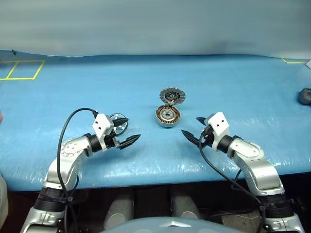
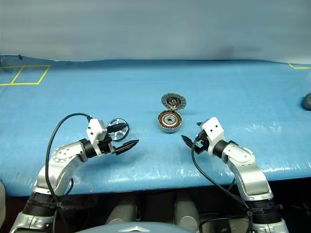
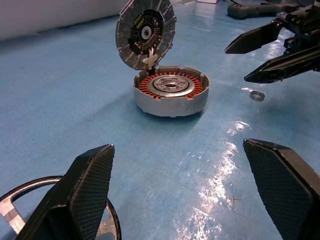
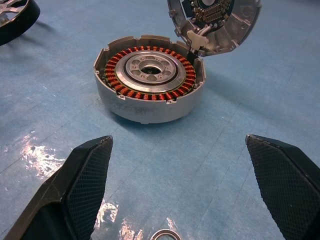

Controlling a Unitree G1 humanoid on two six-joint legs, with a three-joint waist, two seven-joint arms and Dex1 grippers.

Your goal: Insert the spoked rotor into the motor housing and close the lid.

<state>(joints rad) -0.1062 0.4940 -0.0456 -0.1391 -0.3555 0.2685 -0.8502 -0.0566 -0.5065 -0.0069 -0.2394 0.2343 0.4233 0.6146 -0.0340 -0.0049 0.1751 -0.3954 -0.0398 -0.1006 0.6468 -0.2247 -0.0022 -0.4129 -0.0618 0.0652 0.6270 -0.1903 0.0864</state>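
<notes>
On a blue surface, the spoked rotor lies toward the near edge beside the wide-open, empty left hand. It looks light, rigid and slippery, best pinched across its rim. Motor housing sits mid-surface, lid raised; right hand open, empty.

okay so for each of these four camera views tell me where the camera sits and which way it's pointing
Left eye and right eye: on the head, looking forward and down at the blue table; both arms show.
Left wrist: behind the open left end effector, facing the motor housing and its raised lid; the right end effector shows.
Right wrist: behind the open right end effector, facing the housing; its own fingers show.
Shared: housing, lid, spoked rotor.
</notes>
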